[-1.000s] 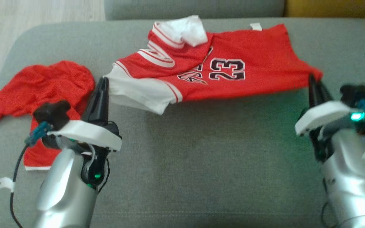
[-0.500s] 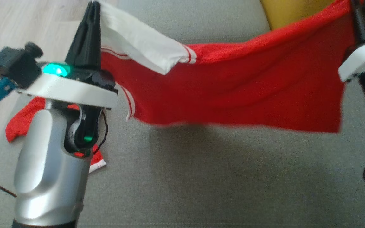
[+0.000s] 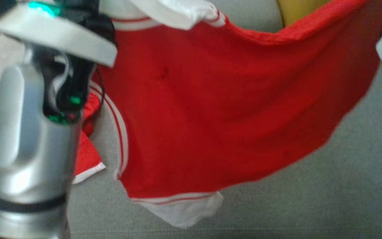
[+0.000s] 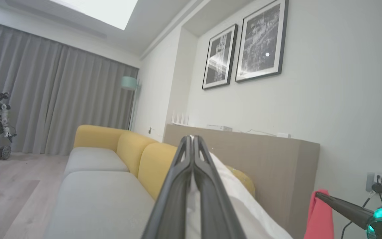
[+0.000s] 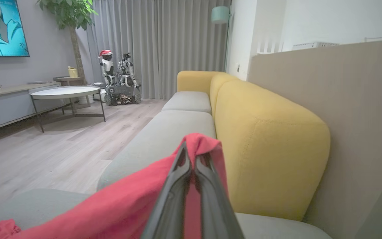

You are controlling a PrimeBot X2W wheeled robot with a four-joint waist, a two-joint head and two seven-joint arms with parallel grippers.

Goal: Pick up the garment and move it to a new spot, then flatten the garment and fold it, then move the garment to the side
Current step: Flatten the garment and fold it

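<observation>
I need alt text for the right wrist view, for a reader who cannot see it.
The right pincer, shut, grips the edge of a red garment that drapes away to the lower left. Behind it runs a grey sofa with a yellow backrest, and further off a round table stands before grey curtains.

Grey sofa seat [image 5: 181, 129] backed by yellow cushions [image 5: 264, 149]; beige partition [image 5: 350, 99] set just behind them. Red cloth with white hem [image 3: 90, 162] laid on seat at left of head view. Round table [image 5: 65, 92] placed on wood floor [image 5: 45, 149]. Small wheeled robots [image 5: 119, 79] parked before grey curtain [image 5: 164, 43]. Two framed prints [image 4: 262, 38] hung on wall. Teal lamp [image 5: 220, 14] seen beside curtain; leafy plant [image 5: 70, 13] beyond table.
</observation>
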